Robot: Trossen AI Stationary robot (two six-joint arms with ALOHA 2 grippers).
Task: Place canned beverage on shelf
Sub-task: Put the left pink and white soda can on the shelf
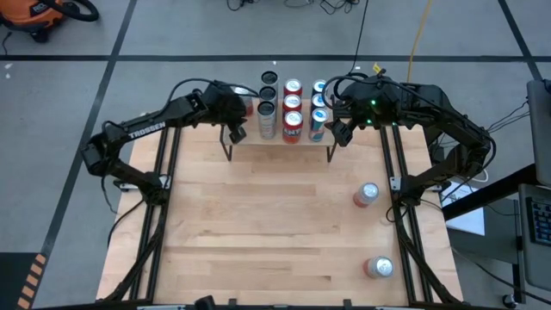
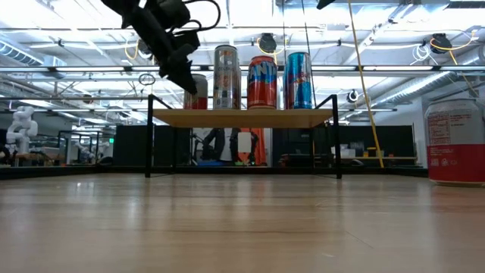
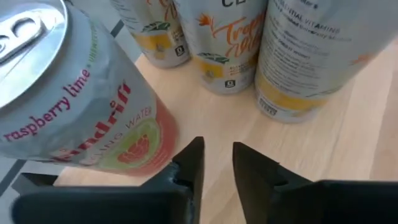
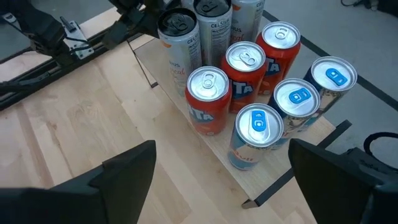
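The left gripper (image 3: 216, 165) is hovering over the left end of the shelf (image 1: 306, 145), its fingers (image 3: 189, 167) standing narrow with only a slim gap between them and gripping nothing. Just beside those fingers, in the left wrist view, a raspberry lime can (image 3: 74, 106) is sitting on the shelf board, apart from the fingertips and not between them. In the low view this can (image 2: 197, 92) is standing upright at the left end of the shelf row, with the left gripper (image 2: 186, 76) partly in front of it. Silver cans (image 3: 224, 43) are standing farther along the board.

The right gripper (image 4: 221, 171) is hanging above the right end of the shelf, its fingers (image 4: 127, 171) spread wide and empty, looking down on red cans (image 4: 208, 99) and blue-topped cans (image 4: 258, 134) grouped on the shelf.

On the tabletop (image 1: 258, 224), well apart from the shelf, two more cans are waiting on the right side: one (image 1: 367, 195) nearer the shelf, another (image 1: 378, 268) near the front edge
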